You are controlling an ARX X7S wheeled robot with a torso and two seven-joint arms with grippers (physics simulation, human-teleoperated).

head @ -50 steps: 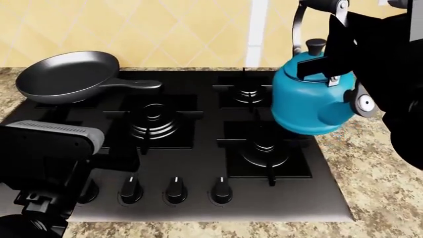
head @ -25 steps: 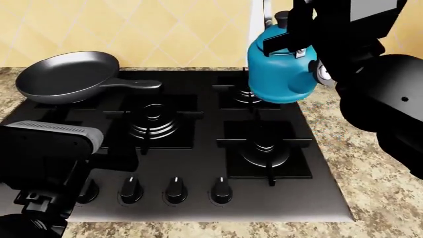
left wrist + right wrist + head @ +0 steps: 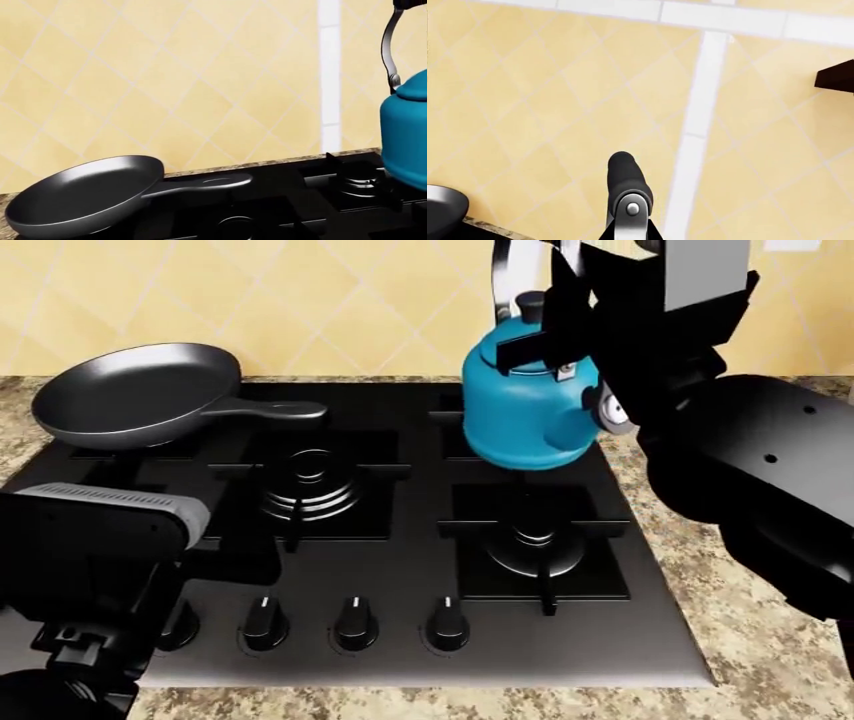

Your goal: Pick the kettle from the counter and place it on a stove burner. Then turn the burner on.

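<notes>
Desk of speckled beige-and-brown granite, carrying a flat black glass hob set against a yellow diamond-tiled wall.

Right arm, black and bulky, reaching in over the hob's right side. Left arm low at the near left corner, well apart from everything on the hob.

Frying pan, dark grey, on the far left burner, handle pointing right.

Kettle, glossy teal-blue, hanging clear of the hob above the far right stove burner, its base not touching the grate. Near right burner just in front of it, bare. Wide multi-ring burner left of centre.

Right hand at the black top of the arched metal handle, closed around it and bearing the kettle's weight. Left hand: visible at the near left corner, empty.

Row of black knobs along the hob's near edge.

Black lid knob on the kettle's top.
</notes>
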